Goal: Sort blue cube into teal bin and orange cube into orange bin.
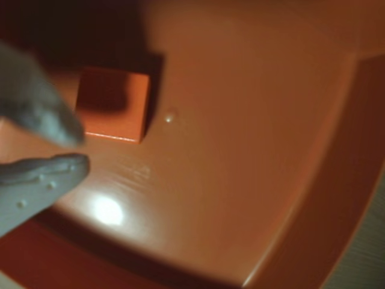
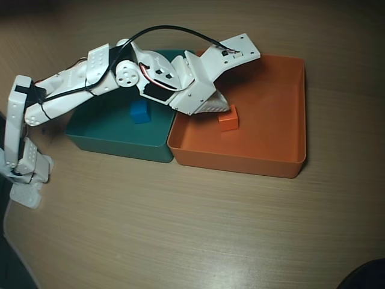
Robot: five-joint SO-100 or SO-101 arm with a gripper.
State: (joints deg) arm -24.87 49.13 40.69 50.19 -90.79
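The orange cube lies on the floor of the orange bin, near its left side in the overhead view. My gripper hovers just beside the cube, apart from it. Its two grey fingers come in from the left edge of the wrist view, tips almost touching and holding nothing. The blue cube rests in the teal bin, partly under the arm.
The two bins stand side by side, touching, on a wooden table. The white arm reaches in from the left across the teal bin. The arm's base sits at the table's left edge.
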